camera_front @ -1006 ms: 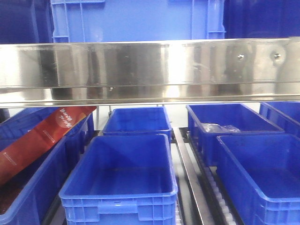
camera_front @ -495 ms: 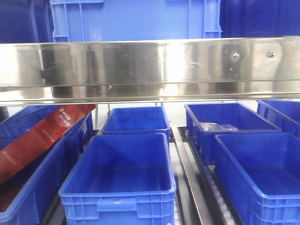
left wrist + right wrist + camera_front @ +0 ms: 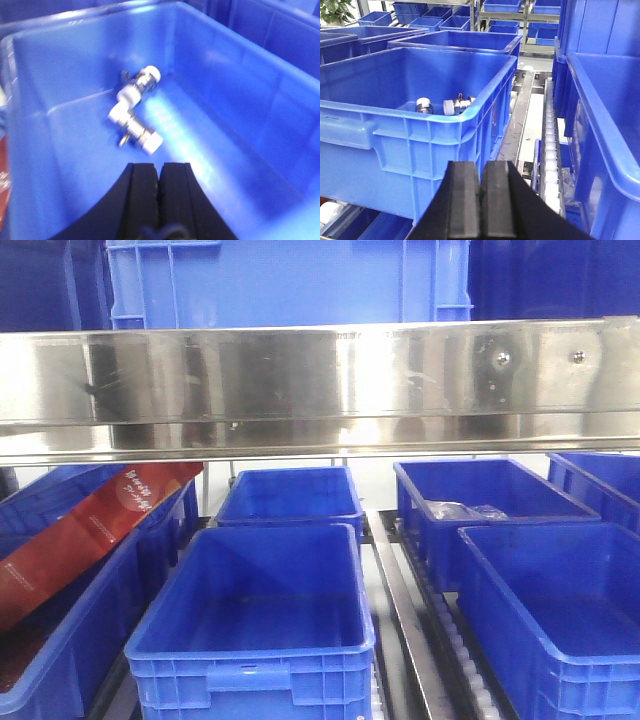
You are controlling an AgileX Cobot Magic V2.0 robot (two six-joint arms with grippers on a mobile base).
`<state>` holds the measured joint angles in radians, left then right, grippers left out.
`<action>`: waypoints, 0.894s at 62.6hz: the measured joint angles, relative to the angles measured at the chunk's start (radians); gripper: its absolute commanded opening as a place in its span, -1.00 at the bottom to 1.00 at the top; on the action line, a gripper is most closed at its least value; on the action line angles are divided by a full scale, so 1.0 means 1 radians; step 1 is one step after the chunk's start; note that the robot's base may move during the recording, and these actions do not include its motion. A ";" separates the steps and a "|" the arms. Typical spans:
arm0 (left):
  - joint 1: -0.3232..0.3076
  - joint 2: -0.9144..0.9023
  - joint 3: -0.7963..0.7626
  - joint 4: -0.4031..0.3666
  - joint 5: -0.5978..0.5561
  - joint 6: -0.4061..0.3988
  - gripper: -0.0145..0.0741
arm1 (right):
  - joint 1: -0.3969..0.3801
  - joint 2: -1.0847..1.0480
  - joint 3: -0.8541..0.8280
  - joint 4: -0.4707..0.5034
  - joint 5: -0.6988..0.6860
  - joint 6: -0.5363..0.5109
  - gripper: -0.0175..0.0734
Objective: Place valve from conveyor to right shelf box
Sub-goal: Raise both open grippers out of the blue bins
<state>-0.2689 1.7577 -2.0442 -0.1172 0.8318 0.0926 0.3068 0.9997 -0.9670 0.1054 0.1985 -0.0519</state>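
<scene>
Both the left gripper point(image 3: 159, 175) and right gripper point(image 3: 480, 192) are closed and empty; the shiny nickel valves point(image 3: 135, 116) lie in the blue plastic box point(image 3: 240, 100), so withdraw straight up.

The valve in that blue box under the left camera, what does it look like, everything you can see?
The valve is small, shiny nickel-coloured metal with white plastic ends; the picture is blurred, so it may be two pieces lying together. It lies on its side, slantwise, on the floor of a blue plastic box, near the back wall. A thin stem sticks out low on the left. Nothing grips it: the left gripper is shut and apart from it.
</scene>
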 measured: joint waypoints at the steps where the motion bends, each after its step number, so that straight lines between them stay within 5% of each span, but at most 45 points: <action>1: 0.000 -0.027 0.037 0.000 -0.014 0.000 -0.92 | 0.000 0.000 0.000 0.000 0.000 0.000 -0.97; 13: 0.005 -0.296 0.328 0.004 -0.178 0.002 -0.92 | 0.000 -0.004 0.000 0.000 0.000 0.000 -0.97; 25: 0.050 -0.522 0.544 0.013 -0.210 0.004 -0.92 | 0.000 -0.061 0.045 0.000 0.019 0.000 -0.97; 56: 0.300 -1.199 1.244 0.037 -0.319 0.007 -0.92 | -0.108 -0.526 0.489 0.000 0.021 0.000 -0.97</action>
<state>0.0308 0.5583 -0.8007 -0.0806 0.5127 0.0992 0.1983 0.4739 -0.4778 0.1054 0.2198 -0.0519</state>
